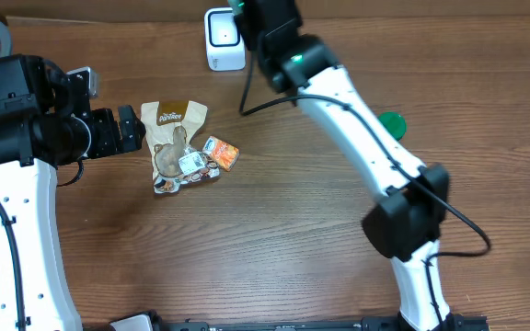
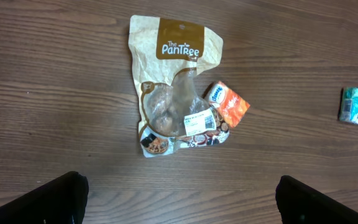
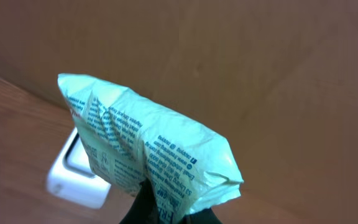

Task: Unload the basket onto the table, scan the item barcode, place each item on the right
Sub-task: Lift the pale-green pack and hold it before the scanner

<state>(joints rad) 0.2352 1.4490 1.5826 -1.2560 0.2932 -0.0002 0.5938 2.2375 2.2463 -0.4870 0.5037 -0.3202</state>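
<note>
**Pale green packet point(image 3: 148, 143) gripped and held up near the white scanner box point(image 1: 225, 39)**

Reached with the right arm across the wooden table point(image 1: 283, 267) to its far edge. Clamped the right gripper point(image 3: 146, 200) tight on the lower edge of the packet, with the dark fingers only partly visible beneath the crinkled plastic. Held the packet up off the table, with its side of blue print turned toward the wrist camera. Showed the scanner box low, blurred and to the left behind it. Glimpsed from above only a sliver of green at the gripper, just beside the top right of the scanner box.

Hovered the left gripper point(image 1: 132, 127) over the left side of the table, jaws spread wide and holding nothing, just left of a brown pouch point(image 2: 173, 81).

Found the pouch lying flat on the wood, marked "The Pantree", with a clear window and a white barcode label point(image 2: 202, 120) near its lower end. Found a small orange packet point(image 2: 229, 102) against the pouch's lower right edge. Noted, farther right in the left wrist view and well apart from both, a small teal packet point(image 2: 357, 106) at the frame's edge. Noted also, from above, a green round object point(image 1: 394, 122) on the table, partly hidden by the right arm.
</note>
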